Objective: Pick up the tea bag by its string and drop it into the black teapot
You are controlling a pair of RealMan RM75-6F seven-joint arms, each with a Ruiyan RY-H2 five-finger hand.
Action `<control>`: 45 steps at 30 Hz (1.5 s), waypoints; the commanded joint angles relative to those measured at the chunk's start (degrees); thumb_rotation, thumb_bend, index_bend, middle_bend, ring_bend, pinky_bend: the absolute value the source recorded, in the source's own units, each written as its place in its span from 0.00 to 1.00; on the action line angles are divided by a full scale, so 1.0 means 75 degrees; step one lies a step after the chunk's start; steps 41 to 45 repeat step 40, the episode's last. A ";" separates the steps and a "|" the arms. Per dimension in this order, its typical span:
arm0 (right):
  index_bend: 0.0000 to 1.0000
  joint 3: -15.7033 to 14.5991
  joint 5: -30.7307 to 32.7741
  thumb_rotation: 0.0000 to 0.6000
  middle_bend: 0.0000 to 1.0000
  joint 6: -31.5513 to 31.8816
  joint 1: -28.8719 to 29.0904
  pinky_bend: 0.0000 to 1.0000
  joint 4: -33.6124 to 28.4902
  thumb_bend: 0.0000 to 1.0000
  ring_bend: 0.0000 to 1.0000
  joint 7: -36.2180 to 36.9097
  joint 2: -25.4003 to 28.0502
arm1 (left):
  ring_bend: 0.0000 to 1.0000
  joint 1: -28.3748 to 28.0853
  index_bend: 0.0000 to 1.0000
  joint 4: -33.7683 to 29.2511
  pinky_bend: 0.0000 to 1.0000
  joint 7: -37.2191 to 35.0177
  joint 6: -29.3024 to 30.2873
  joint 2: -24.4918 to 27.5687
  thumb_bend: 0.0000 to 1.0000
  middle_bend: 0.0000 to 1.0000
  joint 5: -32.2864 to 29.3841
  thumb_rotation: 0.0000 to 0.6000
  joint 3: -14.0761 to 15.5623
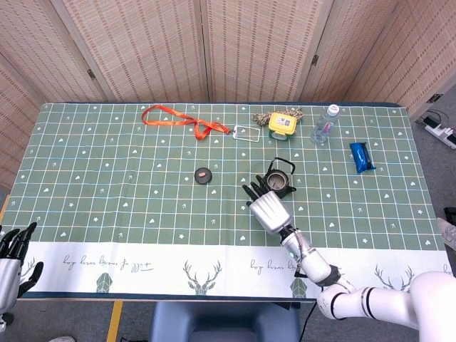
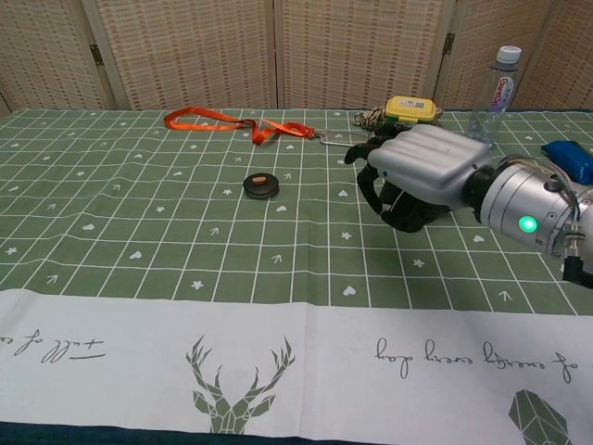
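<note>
Green gridded cloth [image 1: 128, 178] with small white hearts and arrows covers the table, and a white strip printed with deer heads runs along its near edge. At the near left corner the left hand [image 1: 13, 258] sits just off the cloth, fingers pointing forward and spread, holding nothing. Further in, the right hand [image 1: 267, 206] [image 2: 422, 167] hangs palm down just in front of the black teapot [image 1: 278, 184] [image 2: 415, 215], its dark fingers [image 1: 254, 189] apart and empty (in the chest view it hides most of the pot). The pot stands open, with something pale inside that could be the tea bag, though I cannot tell for sure. A small round black lid [image 1: 204, 175] [image 2: 260, 185] lies well to the left of the pot. Beyond, near the far edge, are an orange lanyard [image 1: 174, 120] [image 2: 232, 121], a yellow box [image 1: 282, 123] [image 2: 412, 108] beside a coil of rope, a clear water bottle [image 1: 323, 125] [image 2: 493, 85] and a blue packet [image 1: 362, 156] [image 2: 567, 156]. Woven screens close off the back.
</note>
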 commanded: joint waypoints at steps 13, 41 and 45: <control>0.00 -0.0047 0.0874 1.00 0.00 0.0219 -0.0222 0.00 -0.1504 0.37 0.00 -0.1121 0.0842 | 0.14 -0.0011 0.04 0.0002 0.04 0.0132 -0.0052 -0.0033 0.34 0.20 -0.0028 1.00 0.0000; 0.00 -0.1179 0.0073 1.00 0.00 0.4600 -0.4925 0.00 -0.2727 0.37 0.00 0.3503 0.4093 | 0.14 0.0013 0.01 -0.0141 0.04 0.0176 0.0013 -0.0033 0.34 0.20 0.0222 1.00 0.0105; 0.00 -0.1179 0.0073 1.00 0.00 0.4600 -0.4925 0.00 -0.2727 0.37 0.00 0.3503 0.4093 | 0.14 0.0013 0.01 -0.0141 0.04 0.0176 0.0013 -0.0033 0.34 0.20 0.0222 1.00 0.0105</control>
